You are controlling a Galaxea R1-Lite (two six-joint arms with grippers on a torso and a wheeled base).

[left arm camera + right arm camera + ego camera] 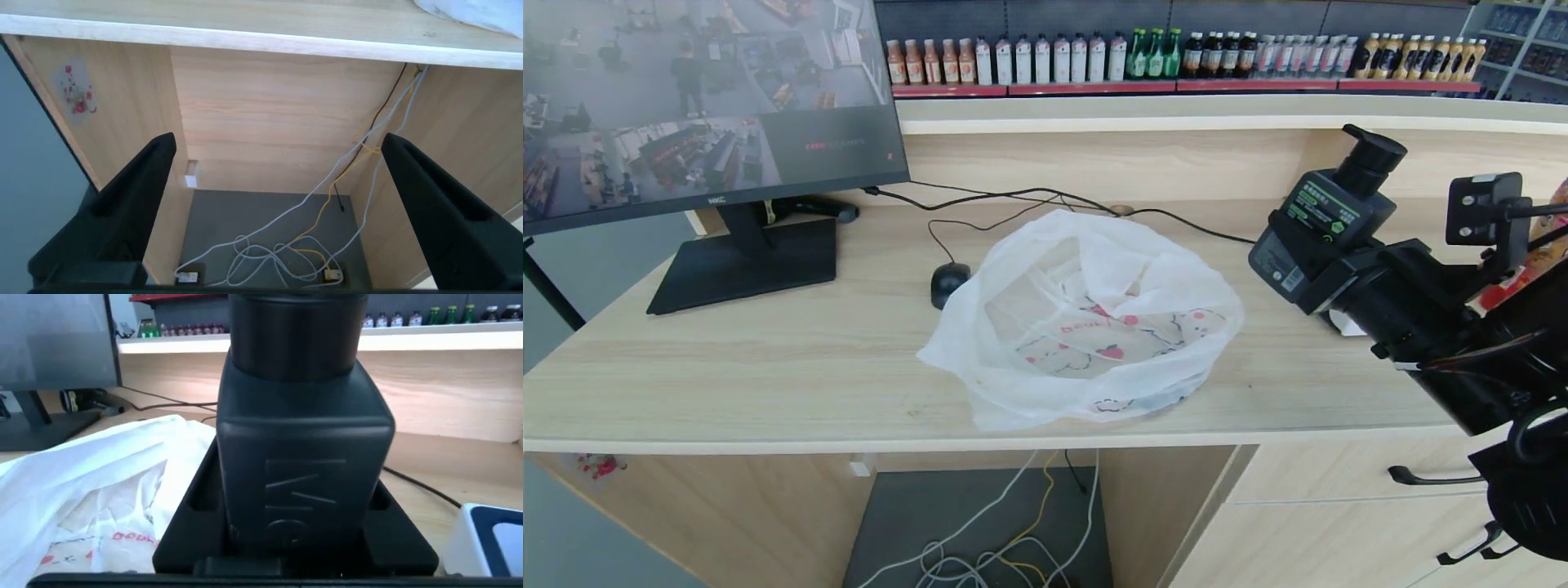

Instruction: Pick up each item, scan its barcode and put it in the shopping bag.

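Hanging below the front edge of the tabletop, the left jaws stand spread wide, with nothing between their two dark fingers. Beyond them, loose white and yellow cables lie on the floor of the desk's recess. A small flower sticker sits on the wooden side panel to one side of these jaws.

Higher up, over the right part of the tabletop, the right jaws pinch the lower body of a dark pump bottle, one pad on either side. The bottle is held clear of the tabletop and tilted, its round black cap pointing up and away from the jaws. Its green label and a barcode face the head camera. A white box-like object lies just beside these jaws on the tabletop.

To the left of the right jaws, near but not touching, the white shopping bag rests open on the tabletop, with red and black print showing through its film. Farther left of the bag are a black mouse and a monitor on its stand. Behind everything, past the raised counter wall, a shelf carries a row of drink bottles.
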